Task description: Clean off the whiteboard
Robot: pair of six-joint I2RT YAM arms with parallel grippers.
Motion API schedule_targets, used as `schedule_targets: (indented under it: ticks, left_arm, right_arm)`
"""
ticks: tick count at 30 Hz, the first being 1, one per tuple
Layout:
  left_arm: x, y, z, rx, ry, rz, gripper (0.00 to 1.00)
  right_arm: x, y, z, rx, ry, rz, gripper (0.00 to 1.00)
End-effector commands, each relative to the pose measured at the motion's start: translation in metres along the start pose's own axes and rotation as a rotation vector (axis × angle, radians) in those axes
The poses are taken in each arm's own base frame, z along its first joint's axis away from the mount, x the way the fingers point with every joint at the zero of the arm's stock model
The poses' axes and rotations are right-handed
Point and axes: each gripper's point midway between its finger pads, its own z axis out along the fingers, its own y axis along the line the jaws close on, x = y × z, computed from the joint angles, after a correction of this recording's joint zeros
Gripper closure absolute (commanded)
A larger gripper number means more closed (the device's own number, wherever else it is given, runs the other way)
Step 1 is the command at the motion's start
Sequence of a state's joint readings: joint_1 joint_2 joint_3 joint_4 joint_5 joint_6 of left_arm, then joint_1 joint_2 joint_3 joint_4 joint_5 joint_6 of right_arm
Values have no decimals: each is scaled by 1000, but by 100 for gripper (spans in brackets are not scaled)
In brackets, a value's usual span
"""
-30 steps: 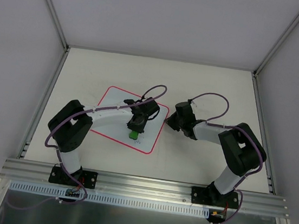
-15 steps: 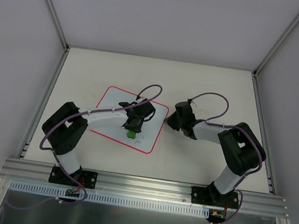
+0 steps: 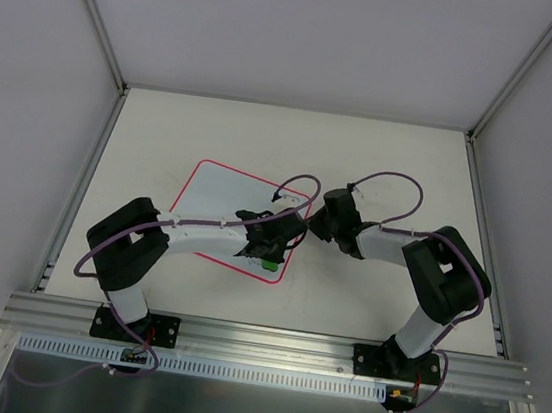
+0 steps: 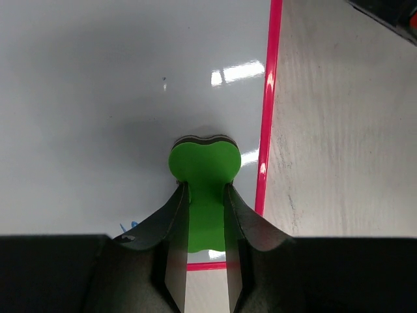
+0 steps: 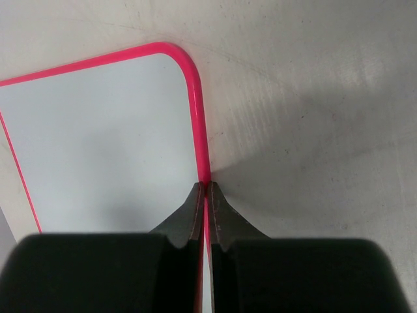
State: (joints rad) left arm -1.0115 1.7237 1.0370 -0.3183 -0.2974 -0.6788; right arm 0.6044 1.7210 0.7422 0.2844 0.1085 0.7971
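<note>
Eraser (image 3: 269,263) now rightward; whiteboard (image 3: 218,199) lengthwise left-right, skewed

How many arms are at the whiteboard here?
2: left arm, jaws clamping the green eraser at the whiteboard's near-right corner; right arm, jaws shut at its right edge.

Table (image 3: 392,160): off-white, matte; fine scratches and faint scuffs visible close up. Aluminium rail (image 3: 270,339) along near edge.

Lying flat, directly on surface: one whiteboard (image 3: 222,195), left of centre, turned askew to table edges. Glossy white face, thin red-pink border, rounded corners. Far-right corner closest to table centre. Tiny blue mark (image 4: 132,225) on face, close to near-right corner. Border unbroken wherever visible.
</note>
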Motion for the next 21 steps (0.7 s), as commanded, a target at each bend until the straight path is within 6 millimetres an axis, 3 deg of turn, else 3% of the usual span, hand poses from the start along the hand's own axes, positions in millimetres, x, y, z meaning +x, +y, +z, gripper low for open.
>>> schedule_targets:
  ticks: [1, 6, 9, 12, 18, 21]
  left_arm:
    - [65, 50, 5, -134, 212, -5, 100]
    - [44, 107, -7, -247, 162, -36, 100]
    - [37, 131, -13, -275, 148, -79, 100]
    - [43, 145, -15, -298, 157, -90, 100]
    - [54, 129, -6, -271, 205, -90, 100]
    - [51, 98, 0, -227, 202, -60, 100]
  right_arm:
    - [53, -143, -20, 473, 160, -120, 100]
    - [55, -145, -20, 476, 163, -124, 100]
    - [54, -146, -20, 479, 162, -119, 100]
    - [55, -147, -20, 475, 164, -114, 100]
    - [56, -147, -18, 469, 170, -108, 100]
    - [58, -147, -18, 470, 175, -109, 100]
